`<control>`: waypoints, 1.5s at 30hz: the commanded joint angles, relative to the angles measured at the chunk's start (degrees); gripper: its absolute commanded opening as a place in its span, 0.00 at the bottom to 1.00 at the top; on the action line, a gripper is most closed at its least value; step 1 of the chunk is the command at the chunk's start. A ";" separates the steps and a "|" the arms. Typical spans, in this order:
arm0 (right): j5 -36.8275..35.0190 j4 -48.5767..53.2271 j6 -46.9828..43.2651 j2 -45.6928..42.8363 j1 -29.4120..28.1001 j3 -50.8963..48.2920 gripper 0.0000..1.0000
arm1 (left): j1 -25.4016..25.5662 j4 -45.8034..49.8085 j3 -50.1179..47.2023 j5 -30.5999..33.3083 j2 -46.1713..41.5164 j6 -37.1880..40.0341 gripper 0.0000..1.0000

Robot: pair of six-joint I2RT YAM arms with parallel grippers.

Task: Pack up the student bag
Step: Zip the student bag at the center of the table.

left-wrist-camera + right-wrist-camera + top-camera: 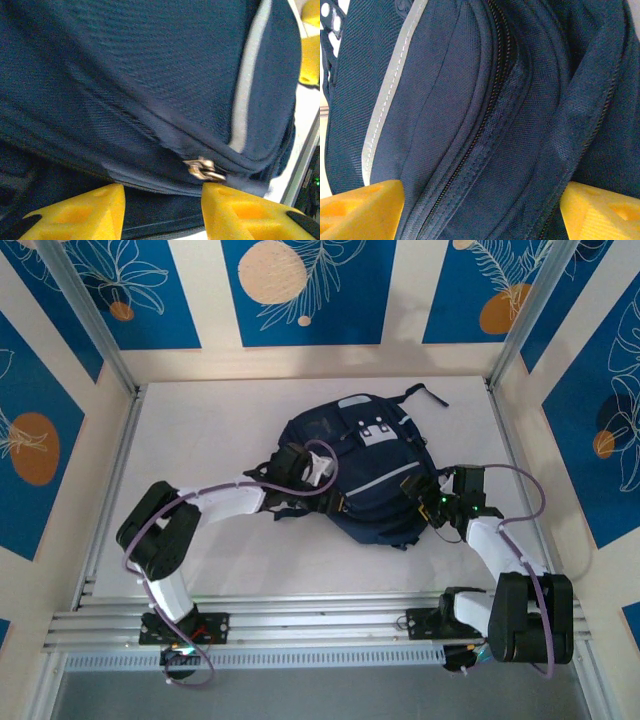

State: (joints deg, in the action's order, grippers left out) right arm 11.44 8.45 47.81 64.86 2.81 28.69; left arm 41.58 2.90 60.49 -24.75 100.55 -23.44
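The student bag (pixel 370 465) lies in the middle of the white tabletop (pixel 220 420), with an arm reaching in at each flank. The left pincer (pixel 162 212) is at the bag's left edge. Its yellow fingers (pixel 80 215) stand apart with dark fabric showing between them, and a metal zipper pull (pixel 202 169) sits just above one tip. The right pincer (pixel 480 215) is at the bag's right side, spread wide and open across a closed zipper seam (pixel 485 115).
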 commanded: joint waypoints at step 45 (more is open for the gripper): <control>-0.54 -3.04 2.13 1.90 -3.88 -2.23 0.78 | 6.09 14.21 9.88 9.19 3.65 13.54 0.00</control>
State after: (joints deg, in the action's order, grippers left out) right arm 9.98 5.87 48.47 65.54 0.58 27.57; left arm 46.72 16.34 68.12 -13.45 103.68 -10.61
